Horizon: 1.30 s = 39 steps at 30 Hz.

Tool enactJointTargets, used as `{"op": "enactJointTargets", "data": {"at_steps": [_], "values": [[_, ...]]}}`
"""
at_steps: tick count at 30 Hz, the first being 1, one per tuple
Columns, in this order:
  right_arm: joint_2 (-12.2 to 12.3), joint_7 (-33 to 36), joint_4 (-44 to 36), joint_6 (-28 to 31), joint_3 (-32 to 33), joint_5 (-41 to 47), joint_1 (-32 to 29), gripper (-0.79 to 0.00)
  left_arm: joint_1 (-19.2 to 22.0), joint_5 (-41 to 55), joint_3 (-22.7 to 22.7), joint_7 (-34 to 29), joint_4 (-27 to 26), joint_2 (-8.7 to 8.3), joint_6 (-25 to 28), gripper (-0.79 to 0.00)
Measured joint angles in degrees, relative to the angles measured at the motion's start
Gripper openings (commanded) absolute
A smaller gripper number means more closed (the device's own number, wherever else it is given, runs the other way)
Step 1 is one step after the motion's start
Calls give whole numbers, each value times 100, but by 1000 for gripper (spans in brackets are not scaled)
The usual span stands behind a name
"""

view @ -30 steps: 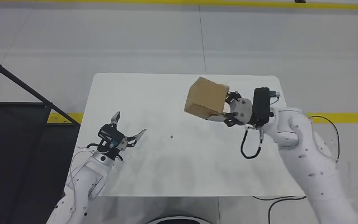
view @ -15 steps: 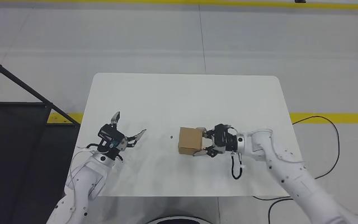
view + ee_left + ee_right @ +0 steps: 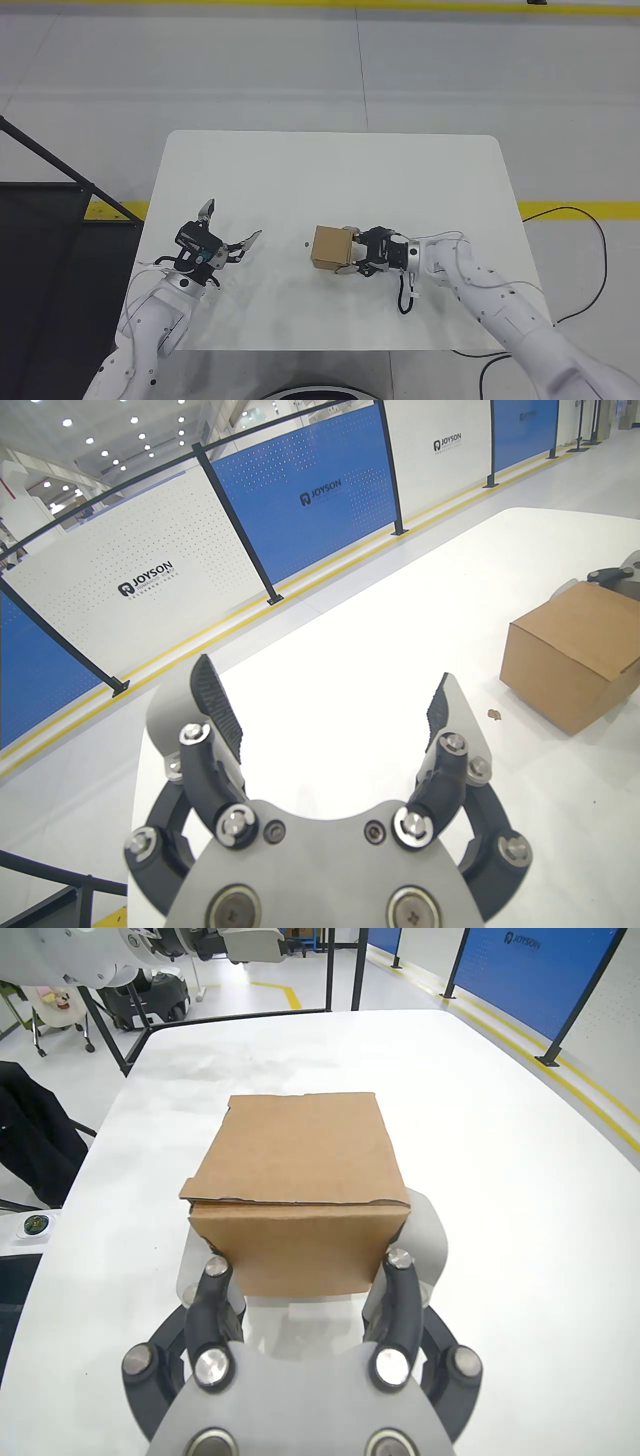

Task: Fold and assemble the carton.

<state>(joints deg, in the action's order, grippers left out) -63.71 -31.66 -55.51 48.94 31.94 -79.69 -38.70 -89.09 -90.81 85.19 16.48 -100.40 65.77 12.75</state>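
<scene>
The carton (image 3: 328, 247) now sits flat on the table (image 3: 300, 170), just near of centre. A second ago it hung tilted in the air over the far right side. Its top flaps lie closed, so assembly looks close to done, though the underside is hidden and may not be locked. The right gripper (image 3: 351, 252) has come down with it and pinches its right end. The left gripper (image 3: 231, 222), spread and empty, has stayed at the near left.
</scene>
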Motion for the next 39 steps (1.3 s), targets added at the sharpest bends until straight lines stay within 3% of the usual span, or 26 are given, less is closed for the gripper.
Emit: {"op": "enactJointTargets", "data": {"at_steps": [1,3,4,5,6,7,14,21,33,39], "values": [[-36,-53,90,9,-26,-26,28,-785,0,0,0,0,0,0,0,0],[-87,-124,211,25,-57,-51,63,-493,0,0,0,0,0,0,0,0],[-117,-162,281,38,-73,-68,85,-446,0,0,0,0,0,0,0,0],[-138,-188,328,49,-84,-81,99,-348,0,0,0,0,0,0,0,0],[-157,-213,371,62,-93,-94,112,-99,0,0,0,0,0,0,0,0],[-180,-249,419,87,-104,-114,127,0,0,0,0,0,0,0,0,0],[-255,-482,578,221,-95,-231,187,0,0,0,0,0,0,0,0,0],[-182,-903,558,243,107,-372,157,0,0,0,0,0,0,0,0,0],[333,-1414,71,-1283,1418,-318,-382,0,0,0,0,0,0,0,0,0],[603,-971,-542,-1914,2239,-96,-948,0,0,0,0,0,0,0,0,0]]}}
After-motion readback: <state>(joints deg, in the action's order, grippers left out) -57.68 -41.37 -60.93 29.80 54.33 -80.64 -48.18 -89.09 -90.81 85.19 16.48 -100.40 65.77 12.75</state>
